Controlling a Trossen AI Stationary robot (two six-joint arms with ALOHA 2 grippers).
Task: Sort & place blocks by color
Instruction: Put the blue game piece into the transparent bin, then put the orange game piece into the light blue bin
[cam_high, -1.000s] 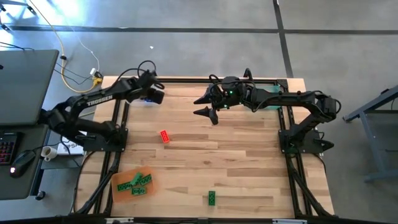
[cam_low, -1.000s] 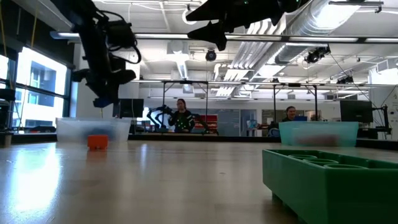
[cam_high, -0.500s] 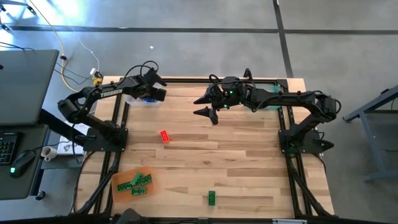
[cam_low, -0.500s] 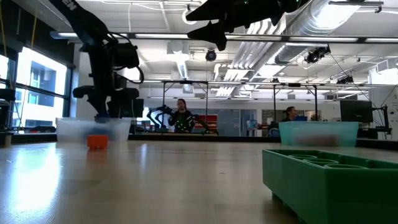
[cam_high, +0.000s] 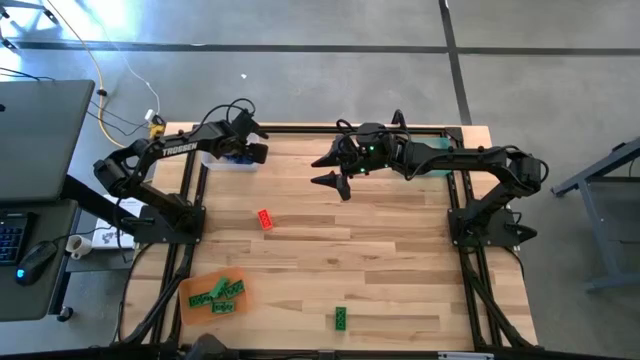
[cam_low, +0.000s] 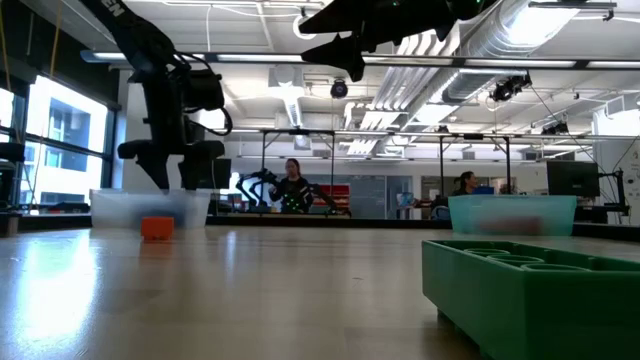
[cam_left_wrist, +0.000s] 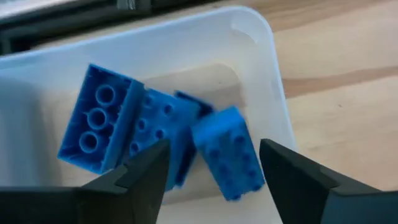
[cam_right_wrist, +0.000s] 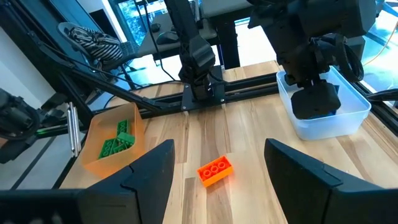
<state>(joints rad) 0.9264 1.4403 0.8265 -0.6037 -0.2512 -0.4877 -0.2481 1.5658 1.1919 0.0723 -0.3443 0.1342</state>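
My left gripper (cam_high: 244, 152) hangs open over the clear tray (cam_high: 222, 158) at the table's far left. In the left wrist view its fingers stand on either side of a blue block (cam_left_wrist: 227, 152) without touching it. That block lies in the tray (cam_left_wrist: 261, 74) against two more blue blocks (cam_left_wrist: 99, 127). My right gripper (cam_high: 335, 170) waits open, raised above the table's far middle. A red block (cam_high: 264, 219) lies flat on the table left of centre. A green block (cam_high: 341, 318) lies near the front edge.
An orange tray (cam_high: 213, 297) holding several green blocks sits at the near left. A teal tray (cam_low: 512, 213) stands at the far right under the right arm. The green block (cam_low: 530, 290) fills the low view's near right. People show in the room behind the table.
My left gripper has gone down toward the clear tray and then opened, letting go of the blue block. That block now lies in the tray beside the other blue ones.
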